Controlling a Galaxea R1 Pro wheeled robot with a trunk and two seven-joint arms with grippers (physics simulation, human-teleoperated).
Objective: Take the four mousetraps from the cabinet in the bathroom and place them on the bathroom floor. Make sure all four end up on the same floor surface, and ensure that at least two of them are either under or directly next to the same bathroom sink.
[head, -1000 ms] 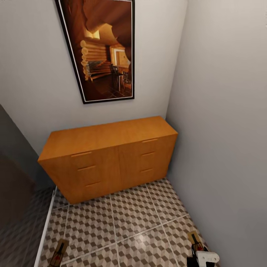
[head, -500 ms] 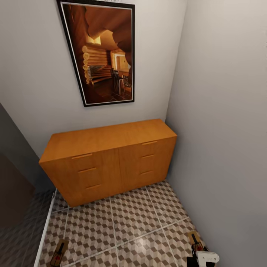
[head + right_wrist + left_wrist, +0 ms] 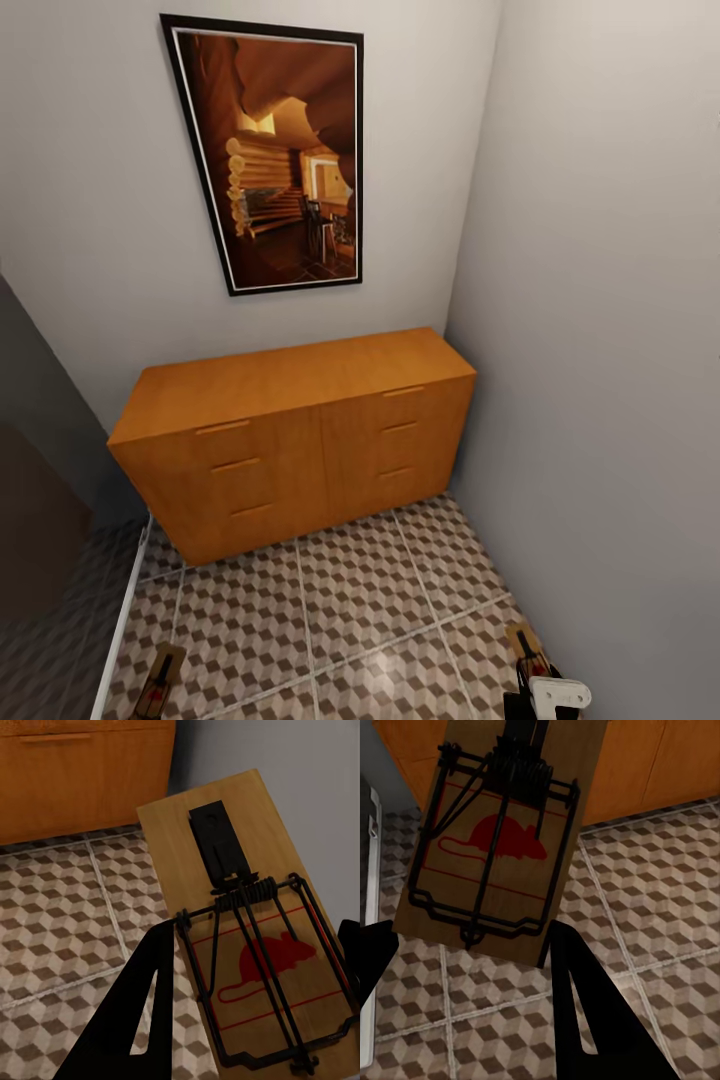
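Left gripper (image 3: 472,945): black fingers (image 3: 585,1005) clamped on the near edge of a mousetrap (image 3: 499,832), a tan board with black wire and a red mouse print, held above the cube-pattern floor tiles (image 3: 660,892); in the head view this trap (image 3: 160,680) sits at the lower left of the frame. Right gripper (image 3: 255,1012): one finger (image 3: 135,1012) on each side of a second mousetrap (image 3: 247,922), pinching it, spring and bar facing the camera, board angled toward the grey wall (image 3: 300,765). In the head view that trap (image 3: 525,648) is at the lower right, just above the white gripper body (image 3: 556,695). Both traps are off the floor, well apart, one at each bottom corner of the head frame. Bathroom floor (image 3: 350,590) between them is patterned tile with pale grout. Past it, the orange-brown cabinet (image 3: 290,440) stands against the back wall at frame centre, all drawer fronts shut, its right end in the corner by the side wall (image 3: 600,300). A framed picture (image 3: 280,150) hangs above it, top centre. A darker shaded floor strip (image 3: 60,620) runs along the lower left.
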